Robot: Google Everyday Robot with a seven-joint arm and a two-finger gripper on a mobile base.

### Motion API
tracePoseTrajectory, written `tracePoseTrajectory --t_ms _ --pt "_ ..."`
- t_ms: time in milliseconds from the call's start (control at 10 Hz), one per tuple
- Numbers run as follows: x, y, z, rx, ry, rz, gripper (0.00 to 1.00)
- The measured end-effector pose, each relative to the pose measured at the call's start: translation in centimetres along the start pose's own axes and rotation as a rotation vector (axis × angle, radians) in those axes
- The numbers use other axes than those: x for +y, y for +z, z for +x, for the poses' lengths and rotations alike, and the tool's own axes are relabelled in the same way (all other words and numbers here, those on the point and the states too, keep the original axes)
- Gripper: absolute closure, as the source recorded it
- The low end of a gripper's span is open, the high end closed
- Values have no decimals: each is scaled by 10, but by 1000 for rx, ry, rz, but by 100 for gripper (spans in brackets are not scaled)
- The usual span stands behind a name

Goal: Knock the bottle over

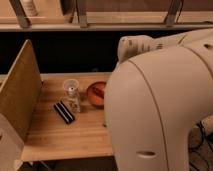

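The small clear bottle stands upright on the wooden table, left of centre. A red bowl sits just right of it, partly covered by my arm. A flat black striped block lies just in front of and to the left of the bottle. My white arm fills the right half of the view. The gripper is not in view; it is hidden behind the arm's bulk or lies outside the frame.
A tall brown board stands along the table's left edge. A pale opaque bottle stands on the shelf at the top left, behind metal rails. The table's front edge runs along the bottom.
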Motion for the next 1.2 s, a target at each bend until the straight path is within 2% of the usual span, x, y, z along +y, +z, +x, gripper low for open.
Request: tracePoseTrajectory --t_ms 1000,1200 --pt "-1 1 1 -3 -5 0 100" --pt "14 -4 4 14 -2 -19 100"
